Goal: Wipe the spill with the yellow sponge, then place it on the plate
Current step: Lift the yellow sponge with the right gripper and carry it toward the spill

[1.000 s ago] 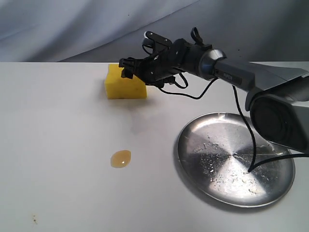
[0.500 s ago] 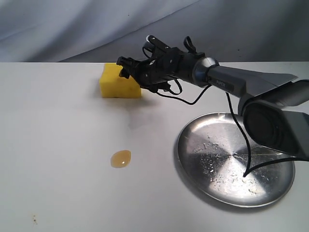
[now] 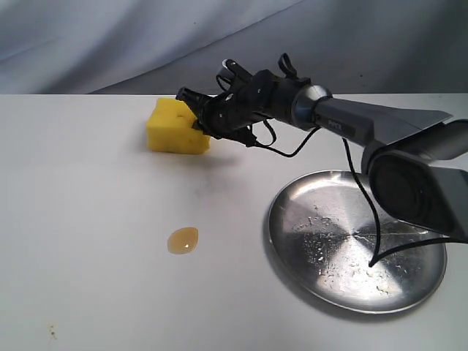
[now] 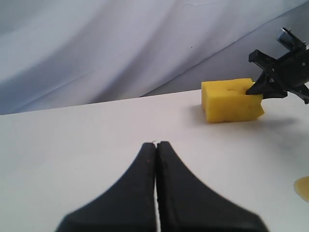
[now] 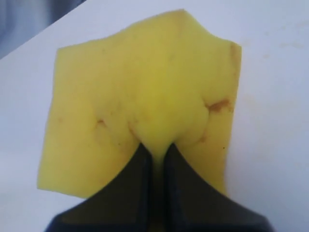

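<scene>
The bright yellow rectangular foam sponge (image 3: 174,128) sits a little further toward the left of the exterior frame than half a second ago. The black right gripper (image 3: 199,117) has shifted left with it, and the block now looks slightly skewed instead of square-on. The small amber oval spill (image 3: 182,240) and the round shiny silver metal plate (image 3: 292,219) lie where they were.

The right gripper pinches the sponge's right end. In the right wrist view the two dark fingers (image 5: 135,188) press close together, and the foam (image 5: 145,77) bulges and creases between them. The left gripper (image 4: 155,145) is pressed together on nothing, hovering over the white tabletop (image 3: 88,219). From its camera the sponge (image 4: 229,100) and the right gripper (image 4: 270,79) show at the upper right.

The sponge is in the upper middle of the exterior frame, near the table's far edge and in front of a grey cloth backdrop (image 3: 110,36). The spill lies below it, well apart, with white tabletop between them. The plate fills the lower right, and a black cable (image 3: 362,183) from the right arm hangs across it.

The sponge's long axis runs roughly left to right. Its dented top face points upward and a broad side face turns toward the camera.
</scene>
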